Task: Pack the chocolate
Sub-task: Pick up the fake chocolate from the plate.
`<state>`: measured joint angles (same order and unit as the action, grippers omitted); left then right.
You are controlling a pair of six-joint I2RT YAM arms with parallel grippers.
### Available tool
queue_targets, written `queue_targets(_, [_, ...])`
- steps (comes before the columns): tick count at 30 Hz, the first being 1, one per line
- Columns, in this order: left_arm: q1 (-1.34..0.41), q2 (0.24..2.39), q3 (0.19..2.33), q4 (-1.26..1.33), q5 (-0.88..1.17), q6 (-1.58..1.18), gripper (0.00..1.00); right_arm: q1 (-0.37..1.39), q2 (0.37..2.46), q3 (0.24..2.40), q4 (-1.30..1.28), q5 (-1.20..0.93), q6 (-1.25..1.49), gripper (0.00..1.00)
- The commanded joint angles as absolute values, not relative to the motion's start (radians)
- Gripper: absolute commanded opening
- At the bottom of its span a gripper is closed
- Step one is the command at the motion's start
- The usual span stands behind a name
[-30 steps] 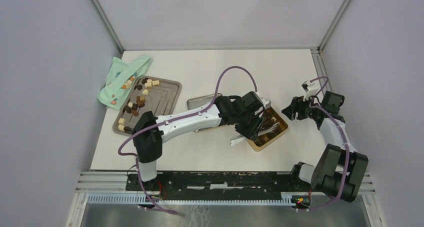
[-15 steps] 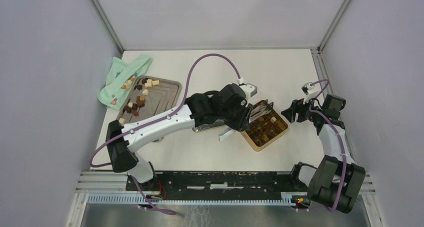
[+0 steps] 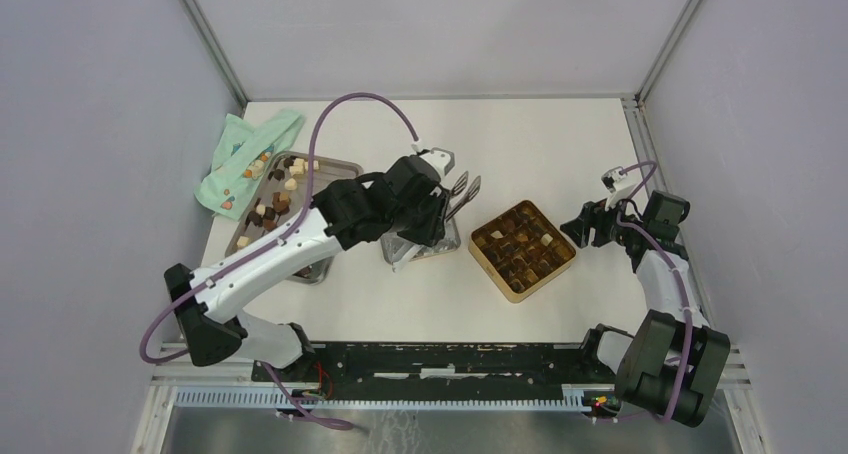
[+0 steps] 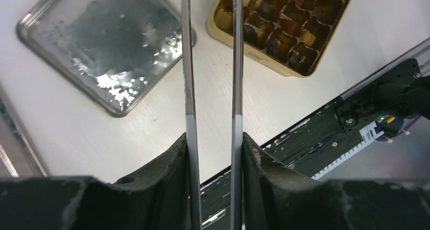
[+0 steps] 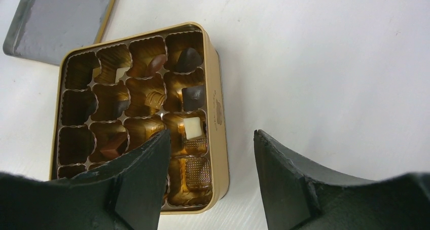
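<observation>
Chocolate (image 3: pixel 272 206) is part packed: some pieces sit in compartments of the gold tin (image 5: pixel 221 139), several compartments are empty, and many pieces lie loose on the tray (image 3: pixel 335 179) at the tabletop's left, while the left end effector (image 4: pixel 213 144) clamps the tweezers (image 4: pixel 235 63), their tips apparently bare, and the right end effector (image 5: pixel 210 133) hangs open and empty above the tin.

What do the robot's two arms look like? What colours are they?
Both the left arm and the right arm have smooth white tube sections joined by chunky black joints. A thin purple cable loops along each one. The left gripper and the right gripper each have two thick, dark fingers with a rough, matte surface and pointed tips.
</observation>
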<state>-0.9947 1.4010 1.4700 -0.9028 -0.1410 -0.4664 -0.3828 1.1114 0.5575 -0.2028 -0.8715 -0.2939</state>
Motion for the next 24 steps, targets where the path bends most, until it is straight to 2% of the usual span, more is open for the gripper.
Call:
queue_targets(1, [-0.954, 1.329, 1.455, -0.967, -0.211, -0.498, 0.43, -0.39, 1.095, 0.551, -0.156, -0.903, -0.311, 0.67])
queue_targets(24, [-0.816, 1.229, 1.404, -1.209, -0.331, -0.577, 0.43, -0.39, 1.135, 0.549, -0.131, -0.946, -0.314, 0.67])
